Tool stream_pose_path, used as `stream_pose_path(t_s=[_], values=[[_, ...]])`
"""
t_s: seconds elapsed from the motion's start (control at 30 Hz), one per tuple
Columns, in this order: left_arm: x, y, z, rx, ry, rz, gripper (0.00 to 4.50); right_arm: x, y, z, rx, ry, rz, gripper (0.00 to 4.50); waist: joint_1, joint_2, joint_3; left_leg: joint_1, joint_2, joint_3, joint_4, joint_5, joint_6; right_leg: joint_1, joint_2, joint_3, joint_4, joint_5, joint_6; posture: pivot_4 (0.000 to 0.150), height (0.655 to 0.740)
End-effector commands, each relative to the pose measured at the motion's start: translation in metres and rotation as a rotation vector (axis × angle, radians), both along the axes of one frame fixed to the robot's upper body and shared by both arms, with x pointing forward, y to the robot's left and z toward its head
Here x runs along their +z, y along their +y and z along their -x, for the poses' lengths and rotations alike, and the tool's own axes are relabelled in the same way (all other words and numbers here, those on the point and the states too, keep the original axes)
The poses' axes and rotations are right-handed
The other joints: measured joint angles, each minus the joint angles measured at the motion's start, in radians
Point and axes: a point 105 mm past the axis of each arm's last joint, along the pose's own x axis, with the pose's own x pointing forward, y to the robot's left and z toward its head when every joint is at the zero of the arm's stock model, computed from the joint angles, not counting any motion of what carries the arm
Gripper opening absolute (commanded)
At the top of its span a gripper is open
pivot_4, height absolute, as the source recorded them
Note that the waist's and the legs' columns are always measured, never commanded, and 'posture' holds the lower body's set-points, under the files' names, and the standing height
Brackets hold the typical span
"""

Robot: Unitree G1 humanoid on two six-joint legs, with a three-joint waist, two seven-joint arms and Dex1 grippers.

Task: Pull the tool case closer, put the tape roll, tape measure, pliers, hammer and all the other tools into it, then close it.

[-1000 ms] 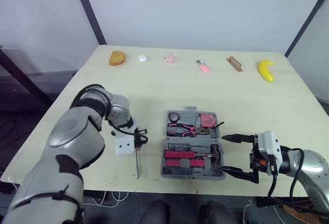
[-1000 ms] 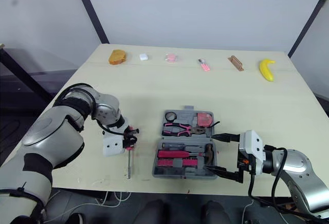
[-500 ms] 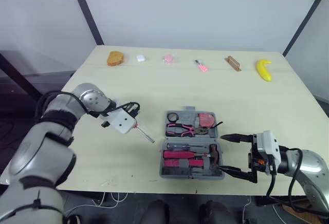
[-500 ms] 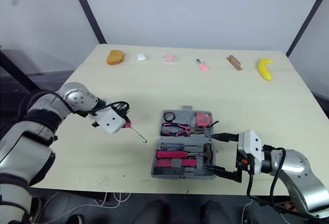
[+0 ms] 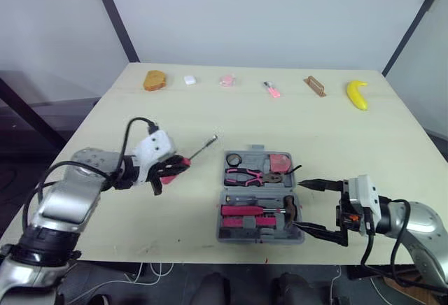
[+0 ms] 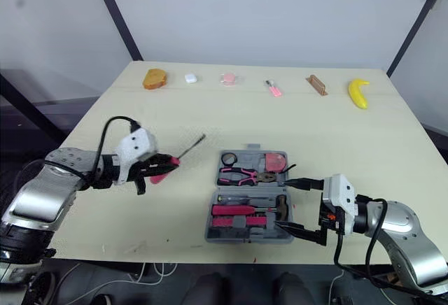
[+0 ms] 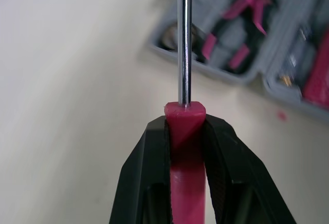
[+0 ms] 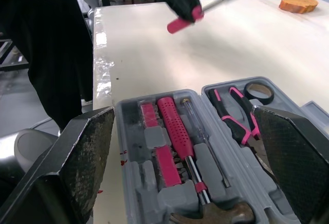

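Our left pincer (image 5: 172, 169) is squeezed shut on the pink handle of a screwdriver (image 5: 201, 148). Its metal tip points at the tool case (image 5: 255, 238). Our right pincer (image 5: 299, 206) is wide open and holds nothing, at the case's right side. The open case lies on the surface (image 5: 210, 109) near us, with pliers (image 5: 245, 174) and a hammer (image 5: 290, 210) inside.

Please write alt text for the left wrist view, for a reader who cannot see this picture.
The left hand is shut on the pink handle of a screwdriver, whose metal shaft points toward an open grey tool case on the pale table. Pink-handled pliers lie inside the case.
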Motion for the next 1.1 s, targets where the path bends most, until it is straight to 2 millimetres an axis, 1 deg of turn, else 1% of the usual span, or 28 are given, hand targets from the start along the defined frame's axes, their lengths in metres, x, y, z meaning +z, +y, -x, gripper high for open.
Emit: stream_pose_path(t_s=[0.03,0.1,0.17,0.23,0.3,0.4,0.47,0.6,0.8,0.97,1.1], values=[[0.019,0.007,0.008,0.148,-0.014,0.121,0.41,0.009,-0.006,-0.001,-0.006,-0.032,-0.019,4.50,0.000,0.000,0.000,0.000,0.000,0.000,0.000,0.000,0.000,0.000,0.000,0.000,0.000,0.000,0.000,0.150,0.7400],[0.016,0.013,0.013,0.239,0.011,0.153,0.41,0.008,-0.008,-0.001,-0.010,-0.032,-0.020,4.50,-0.001,0.000,0.000,0.000,0.000,0.000,0.000,0.000,0.000,0.000,0.000,0.000,0.000,0.000,0.000,0.150,0.7400],[0.014,0.016,0.016,0.290,0.031,0.158,0.41,0.006,-0.009,-0.001,-0.010,-0.030,-0.019,4.50,-0.001,0.000,0.000,0.000,0.000,0.000,0.000,0.000,0.000,0.000,0.000,0.000,0.000,0.000,0.000,0.150,0.7400],[0.004,0.020,0.020,0.410,0.089,0.173,0.41,0.003,-0.010,0.000,-0.011,-0.028,-0.019,4.50,0.001,0.000,0.000,0.000,0.000,-0.001,0.000,0.000,0.000,0.000,0.000,0.000,0.000,0.000,0.000,0.150,0.7400],[-0.003,0.021,0.023,0.481,0.110,0.165,0.41,0.001,-0.011,0.000,-0.012,-0.027,-0.019,4.50,0.002,0.000,0.000,0.000,-0.001,-0.001,0.000,0.000,0.000,0.000,-0.001,0.000,0.000,0.000,0.000,0.150,0.7400],[-0.024,0.026,0.033,0.604,0.234,0.062,0.41,-0.002,-0.013,0.000,-0.009,-0.026,-0.017,4.50,0.000,0.000,0.000,0.000,-0.001,-0.001,0.000,0.000,0.000,0.000,-0.001,0.000,0.000,0.000,0.000,0.150,0.7400],[-0.030,0.022,0.037,0.626,0.292,0.092,0.41,-0.004,-0.014,-0.001,-0.008,-0.026,-0.016,4.50,-0.001,0.000,0.000,0.001,-0.001,-0.001,0.000,0.000,0.000,0.000,0.000,0.000,0.000,0.000,0.000,0.150,0.7400],[-0.053,0.021,0.044,0.665,0.396,0.116,0.41,-0.005,-0.018,-0.003,-0.015,-0.028,-0.022,4.50,-0.001,0.000,0.000,0.001,-0.001,-0.001,0.000,0.000,0.000,0.000,-0.001,0.000,0.000,0.000,0.000,0.150,0.7400],[-0.068,0.024,0.046,0.702,0.459,0.124,0.41,0.011,-0.021,-0.005,-0.032,-0.045,-0.112,4.50,0.000,0.000,0.000,0.001,-0.001,-0.001,0.000,0.000,0.000,0.001,-0.002,0.000,0.000,0.000,0.000,0.150,0.7400],[-0.085,0.017,0.046,0.720,0.530,0.170,0.41,0.007,-0.023,-0.003,-0.033,-0.043,-0.087,4.50,0.002,0.000,0.000,0.001,-0.001,-0.001,0.000,0.000,0.000,0.001,-0.004,0.000,0.000,0.000,0.000,0.150,0.7400],[-0.091,0.014,0.044,0.736,0.549,0.177,0.41,0.004,-0.023,-0.002,-0.036,-0.040,-0.079,4.50,0.002,0.001,-0.001,0.001,-0.002,-0.001,0.000,0.000,0.000,0.001,-0.004,0.000,0.000,0.000,0.000,0.150,0.7400]])
